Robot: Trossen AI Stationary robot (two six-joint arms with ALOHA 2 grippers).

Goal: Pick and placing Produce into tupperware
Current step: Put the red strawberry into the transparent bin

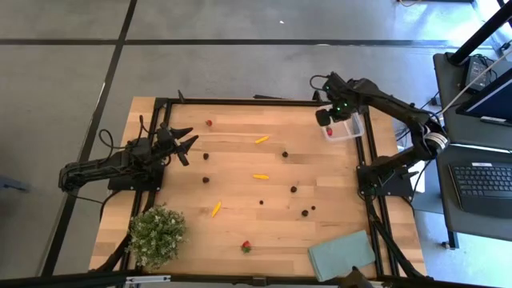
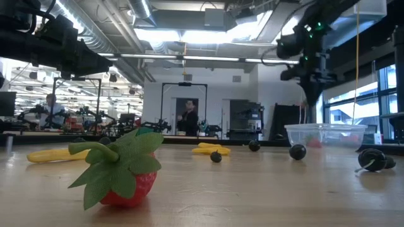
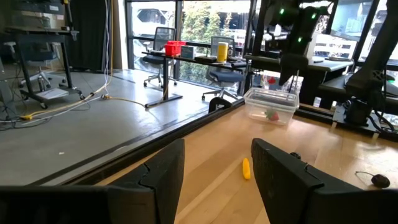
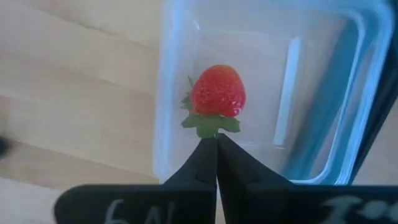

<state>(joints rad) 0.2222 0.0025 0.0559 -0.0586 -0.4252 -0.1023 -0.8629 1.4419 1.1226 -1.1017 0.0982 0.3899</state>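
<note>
One strawberry lies inside the clear tupperware at the table's far right corner. The right gripper hovers directly above it, fingers pressed together and holding nothing. The left gripper waits spread open over the table's left side. Berries, yellow slivers and two more strawberries remain scattered across the wood.

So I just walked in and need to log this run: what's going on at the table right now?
The right gripper is over the clear tupperware at the table's far right corner, shut on nothing above a red strawberry that lies inside the container. The left gripper waits open above the table's left side. Dark berries, yellow slivers and other strawberries lie scattered on the wood, not yet collected.
</note>
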